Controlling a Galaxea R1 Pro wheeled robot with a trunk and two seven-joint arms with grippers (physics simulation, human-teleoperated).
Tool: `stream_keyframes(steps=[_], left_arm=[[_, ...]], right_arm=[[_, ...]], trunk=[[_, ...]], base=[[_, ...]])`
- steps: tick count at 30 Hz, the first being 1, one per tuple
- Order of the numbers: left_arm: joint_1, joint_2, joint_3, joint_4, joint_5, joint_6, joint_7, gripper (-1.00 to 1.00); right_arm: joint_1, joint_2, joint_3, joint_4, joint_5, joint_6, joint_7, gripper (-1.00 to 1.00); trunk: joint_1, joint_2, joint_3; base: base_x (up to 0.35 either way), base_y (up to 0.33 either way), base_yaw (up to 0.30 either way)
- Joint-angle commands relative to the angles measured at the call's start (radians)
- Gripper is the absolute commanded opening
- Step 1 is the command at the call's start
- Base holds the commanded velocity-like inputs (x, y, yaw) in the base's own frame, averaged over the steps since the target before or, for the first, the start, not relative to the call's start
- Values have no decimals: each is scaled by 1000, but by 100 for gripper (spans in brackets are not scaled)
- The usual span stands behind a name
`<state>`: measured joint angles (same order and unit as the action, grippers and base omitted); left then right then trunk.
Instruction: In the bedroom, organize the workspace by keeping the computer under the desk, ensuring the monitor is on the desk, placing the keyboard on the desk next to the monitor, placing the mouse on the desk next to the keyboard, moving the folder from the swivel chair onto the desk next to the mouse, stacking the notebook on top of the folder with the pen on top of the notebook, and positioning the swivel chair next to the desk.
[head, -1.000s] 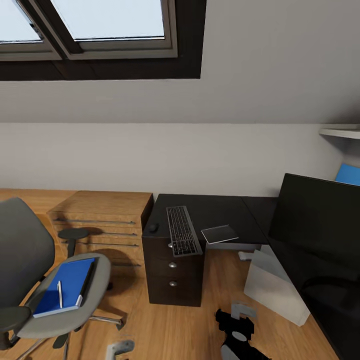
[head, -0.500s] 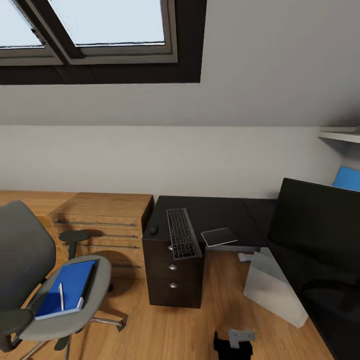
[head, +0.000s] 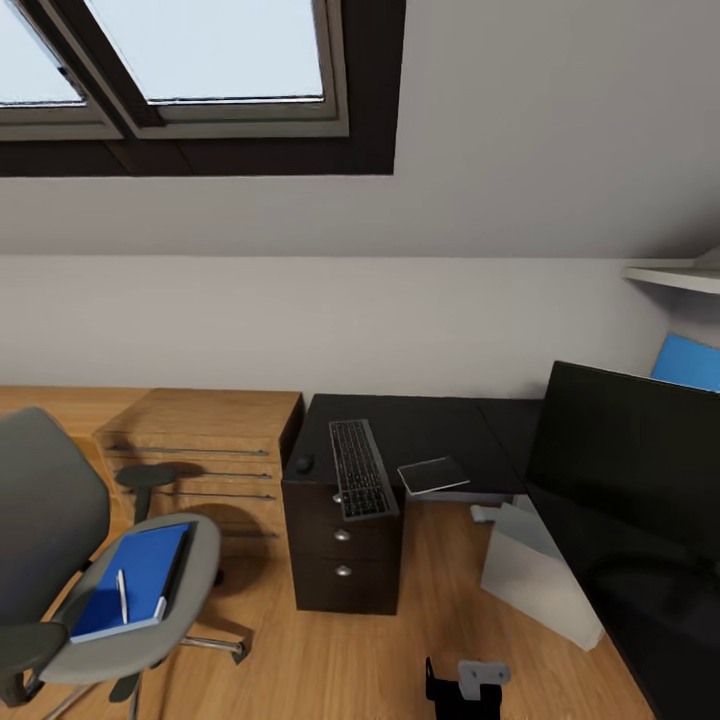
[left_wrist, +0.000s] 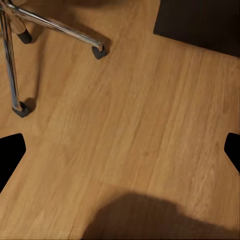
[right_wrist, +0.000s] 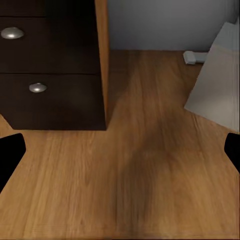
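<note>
Head view, left to right. Chair (head: 60, 560): grey seat carrying the folder (head: 133, 580), blue, lying flat, with the pen (head: 121, 595) resting on its cover; a thin dark edge along the folder's right side cannot be identified. Folder judged light and stiff enough to lift by one edge, best taken at the side overhanging least; the pen is likely to roll off if the folder tilts, so it should be taken first, pinched at mid-length. A low wooden chest of drawers stands between chair and desk. Desk (head: 440, 425): black top bearing the mouse (head: 304, 464) at its left edge, the keyboard (head: 357, 467) just beside it with its near end projecting over the drawer unit (head: 340, 560), and the notebook (head: 434, 475), thin and dark, slightly over the front edge. Computer (head: 540, 575): pale tower tilted on the floor under the desk. Monitor (head: 640, 470): black screen at far right.

Left gripper (left_wrist: 120, 150): dark finger tips at both frame margins, spread wide, holding nothing, above wood floor (left_wrist: 140, 130) near the chair's chrome base (left_wrist: 30, 30). Right gripper (right_wrist: 120, 150): likewise spread wide and empty, facing the drawer fronts and computer
</note>
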<state>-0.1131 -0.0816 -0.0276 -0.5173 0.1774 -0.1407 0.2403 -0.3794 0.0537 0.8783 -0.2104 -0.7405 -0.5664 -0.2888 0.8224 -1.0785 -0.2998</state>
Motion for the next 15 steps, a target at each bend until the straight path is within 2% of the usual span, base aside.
stream_keyframes(steps=[1, 11, 15], left_arm=[[0, 0, -3, 0, 10, -5, 3, 100], [0, 0, -3, 0, 10, -6, 5, 100], [0, 1, -2, 0, 11, -7, 6, 100]], right_arm=[[-1, 0, 8, 0, -3, -2, -7, 100], [-1, 12, 8, 0, -4, -3, -6, 100], [-1, 16, 8, 0, -3, -3, -6, 100]], trunk=[[-4, 6, 2], [-43, 76, 32], [-58, 104, 43]], base=[[-262, 0, -214], [-315, 0, -243], [-336, -17, -119]])
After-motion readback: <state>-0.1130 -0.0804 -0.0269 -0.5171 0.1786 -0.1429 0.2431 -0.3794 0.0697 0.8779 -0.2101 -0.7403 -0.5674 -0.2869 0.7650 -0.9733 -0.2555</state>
